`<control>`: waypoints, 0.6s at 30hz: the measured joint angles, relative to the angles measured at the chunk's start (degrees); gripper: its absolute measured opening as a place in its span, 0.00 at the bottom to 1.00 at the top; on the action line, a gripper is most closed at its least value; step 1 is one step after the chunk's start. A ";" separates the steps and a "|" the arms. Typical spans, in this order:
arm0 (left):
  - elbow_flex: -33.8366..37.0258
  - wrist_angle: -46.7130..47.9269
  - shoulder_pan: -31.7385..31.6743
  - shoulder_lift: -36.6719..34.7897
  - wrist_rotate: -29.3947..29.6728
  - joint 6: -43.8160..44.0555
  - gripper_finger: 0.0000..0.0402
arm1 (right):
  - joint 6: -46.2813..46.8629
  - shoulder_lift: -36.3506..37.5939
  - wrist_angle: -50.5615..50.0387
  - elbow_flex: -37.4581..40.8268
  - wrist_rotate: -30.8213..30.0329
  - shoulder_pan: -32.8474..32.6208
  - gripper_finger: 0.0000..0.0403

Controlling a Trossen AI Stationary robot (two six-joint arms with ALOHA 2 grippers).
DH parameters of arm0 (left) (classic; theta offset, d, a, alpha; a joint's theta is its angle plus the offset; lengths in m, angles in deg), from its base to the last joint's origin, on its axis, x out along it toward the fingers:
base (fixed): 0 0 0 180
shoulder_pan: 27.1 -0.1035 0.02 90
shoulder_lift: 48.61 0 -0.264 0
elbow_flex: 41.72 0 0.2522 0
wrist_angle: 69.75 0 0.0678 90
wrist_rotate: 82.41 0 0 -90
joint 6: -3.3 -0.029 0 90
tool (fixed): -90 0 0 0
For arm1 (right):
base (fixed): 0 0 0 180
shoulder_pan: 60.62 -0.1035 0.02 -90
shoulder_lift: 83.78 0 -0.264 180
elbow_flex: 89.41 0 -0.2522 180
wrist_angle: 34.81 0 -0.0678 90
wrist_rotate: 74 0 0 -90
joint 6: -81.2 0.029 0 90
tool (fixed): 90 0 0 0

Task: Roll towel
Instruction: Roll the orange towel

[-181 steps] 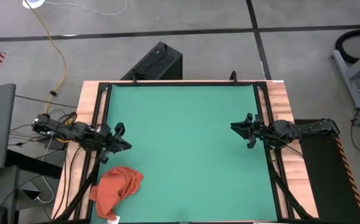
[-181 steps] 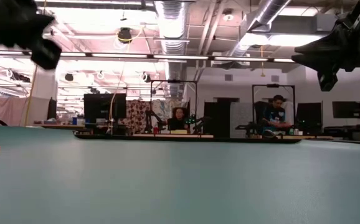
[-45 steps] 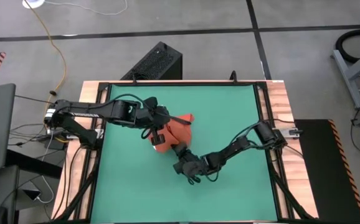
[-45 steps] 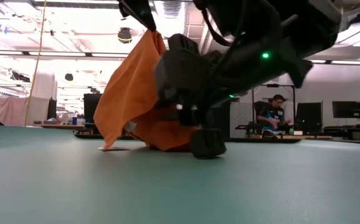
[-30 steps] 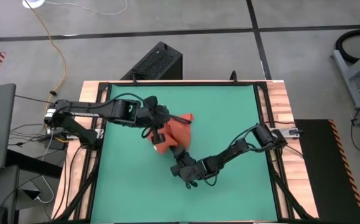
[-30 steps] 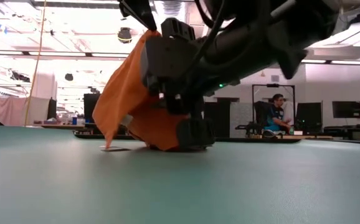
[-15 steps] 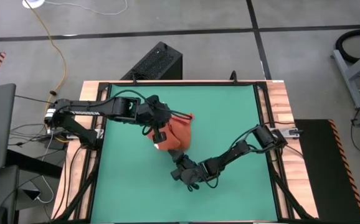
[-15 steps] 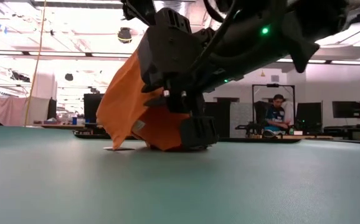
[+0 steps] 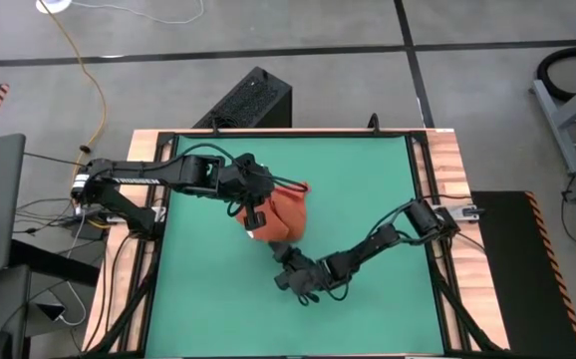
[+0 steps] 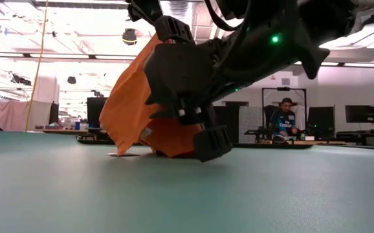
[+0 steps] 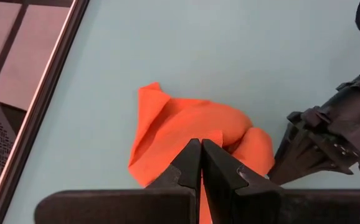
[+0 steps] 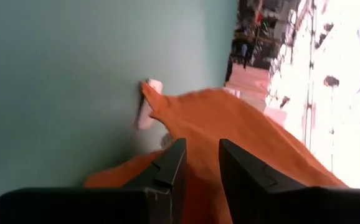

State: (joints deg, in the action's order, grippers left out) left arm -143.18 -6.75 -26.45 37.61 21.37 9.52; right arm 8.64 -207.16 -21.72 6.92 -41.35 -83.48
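one camera hangs overhead, looking straight down on the table (image 9: 368,199). another sits at tabletop level, facing the room. each wrist camera peers close past its own fingers. all four share the towel (image 9: 286,211).

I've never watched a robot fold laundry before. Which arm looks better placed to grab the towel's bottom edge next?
Probably the right. Its open gripper sits low at the mat, right beside the towel where it drapes down. The left gripper is already shut on the towel, holding it up.
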 joint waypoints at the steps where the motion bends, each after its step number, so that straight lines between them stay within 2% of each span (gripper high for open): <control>1: 0.00 0.02 0.00 0.00 0.00 0.00 0.00 | -0.02 0.00 -0.09 0.00 0.39 0.03 0.29; 8: 0.00 0.02 0.00 0.00 0.00 -0.37 0.00 | -0.15 0.00 -1.56 0.00 0.51 1.37 0.29; 15: 0.00 -0.20 0.00 0.00 -1.40 -0.39 0.00 | -4.87 0.00 -2.61 0.00 0.25 3.51 0.29; 18: 0.00 -0.22 0.00 0.00 -1.47 -0.42 0.00 | -4.97 0.00 -2.50 0.00 -1.36 3.92 0.26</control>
State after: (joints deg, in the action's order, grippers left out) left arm -143.18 -6.98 -26.45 37.61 19.90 9.11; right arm 3.67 -207.16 -24.21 6.92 -42.71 -79.56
